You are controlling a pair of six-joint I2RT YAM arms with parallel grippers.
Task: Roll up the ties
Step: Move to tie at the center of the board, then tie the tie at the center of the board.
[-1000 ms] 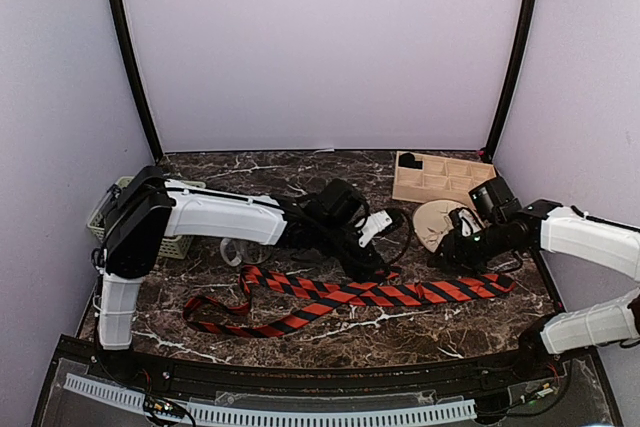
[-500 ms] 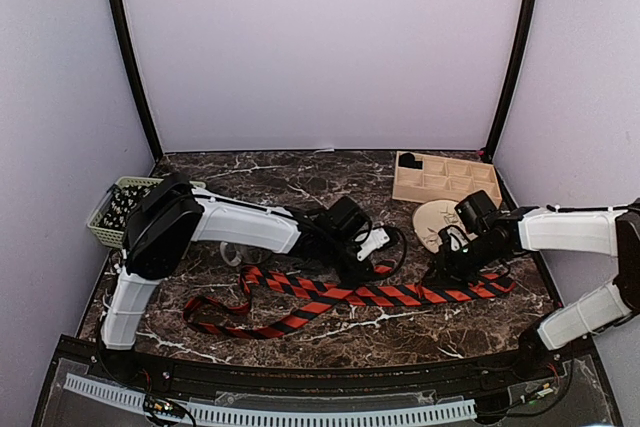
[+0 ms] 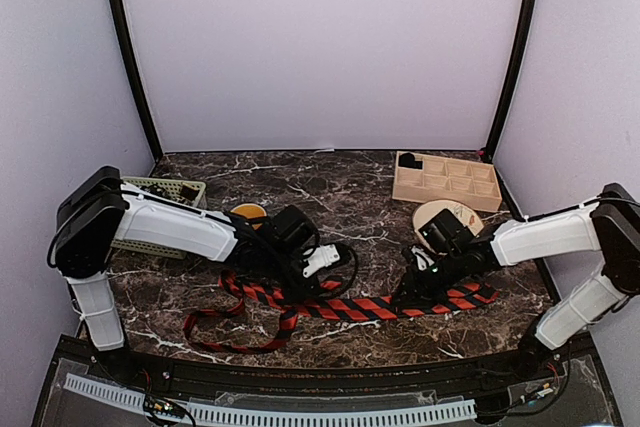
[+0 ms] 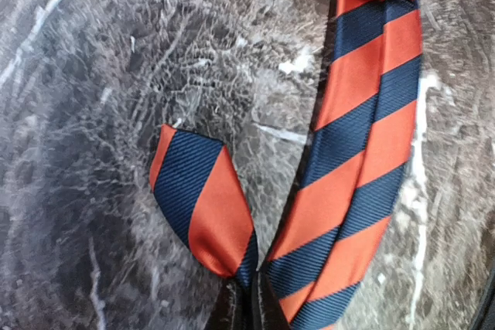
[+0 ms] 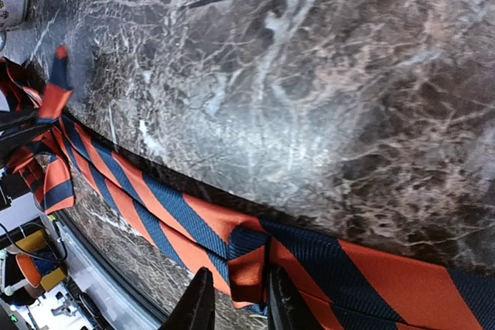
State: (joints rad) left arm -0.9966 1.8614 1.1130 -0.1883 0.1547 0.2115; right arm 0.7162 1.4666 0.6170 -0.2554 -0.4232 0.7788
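Note:
The red-and-black striped tie (image 3: 350, 305) lies across the near half of the marble table, its left part doubled back into a loop (image 3: 225, 332). My left gripper (image 3: 297, 282) is shut on the tie; in the left wrist view the jaws (image 4: 249, 290) pinch the fabric where a short folded flap (image 4: 203, 206) meets the long strip (image 4: 356, 160). My right gripper (image 3: 408, 292) is down on the tie's right part. In the right wrist view its fingers (image 5: 199, 303) stand on either side of a small raised fold (image 5: 249, 274) of the tie but do not hold it yet.
A green basket (image 3: 185, 188) stands at the left behind the left arm, with an orange-yellow thing (image 3: 247, 212) beside it. A wooden compartment tray (image 3: 445, 179) and a round wooden disc (image 3: 445, 215) sit at the back right. A black cable (image 3: 345, 265) loops by the left wrist.
Both arms moved nearer and leftward. The left gripper closed on the tie. The right gripper narrowed onto a fold, and the tie's right end was drawn left.

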